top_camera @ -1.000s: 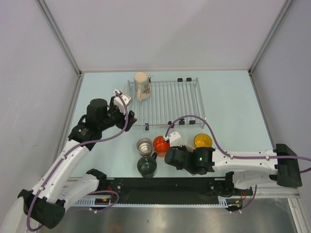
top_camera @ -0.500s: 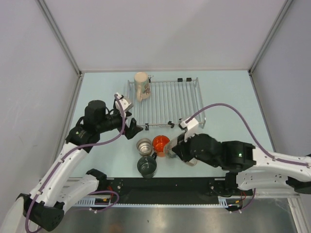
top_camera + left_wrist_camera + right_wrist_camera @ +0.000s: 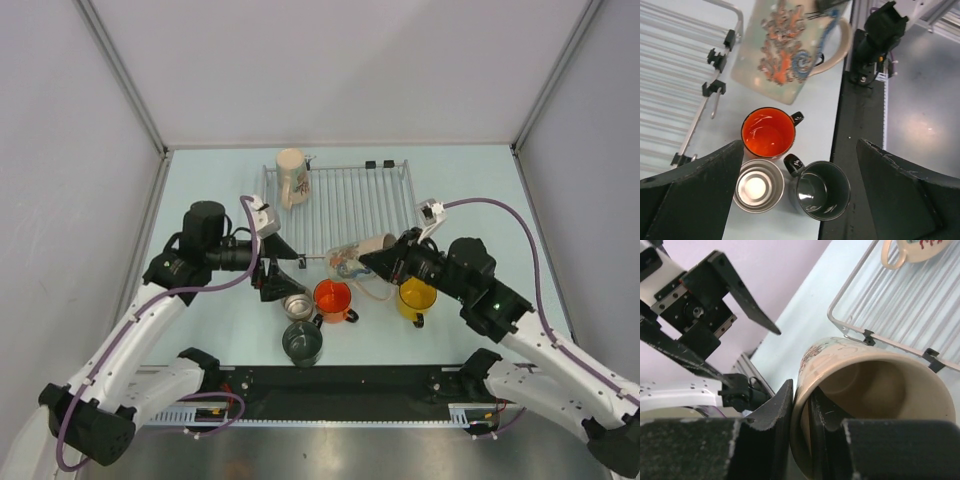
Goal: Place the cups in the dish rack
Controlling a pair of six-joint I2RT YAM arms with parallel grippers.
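Clamped the printed cream mug [image 3: 350, 262] by its rim in the right tool [image 3: 377, 258] (one finger inside, one outside), tipped sideways over the desk [image 3: 470, 200] at the near rail of the dish rack [image 3: 350, 200]. Held the left tool [image 3: 277, 270] spread wide high above the steel mug [image 3: 296, 303]. Found open bars across most of the rack, second cream mug [image 3: 291, 177] in its far-left corner.

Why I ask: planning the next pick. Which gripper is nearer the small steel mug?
Left. The left gripper hovers open well above the steel mug. The right gripper is farther, past the orange mug, shut on a cream mug.
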